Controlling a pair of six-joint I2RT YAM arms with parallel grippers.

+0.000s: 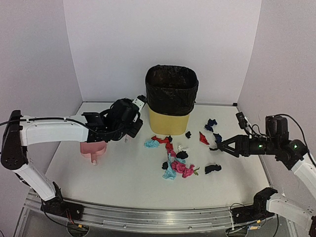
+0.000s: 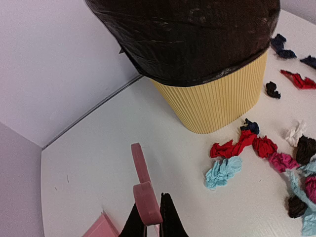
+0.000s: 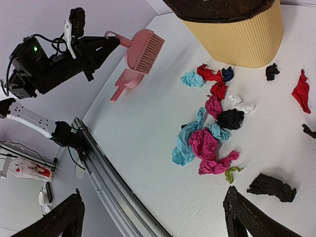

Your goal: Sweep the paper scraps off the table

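Observation:
Paper scraps (image 1: pixel 175 158) in red, pink, light blue, black, navy and white lie scattered on the white table (image 1: pixel 118 180), in front of the bin and to its right. They also show in the left wrist view as paper scraps (image 2: pixel 237 148) and in the right wrist view as paper scraps (image 3: pixel 212 133). My left gripper (image 1: pixel 132 127) hangs left of the scraps, shut on the handle of a pink brush (image 3: pixel 144 49); that handle (image 2: pixel 146 197) sits between its black fingers. My right gripper (image 1: pixel 217 146) stands open at the right of the scraps, holding nothing.
A yellow ribbed bin (image 1: pixel 170 101) lined with a black bag stands at the back middle. A pink dustpan (image 1: pixel 94 148) lies on the table under my left arm. A metal rail (image 1: pixel 148 217) runs along the front edge. White walls close the back and sides.

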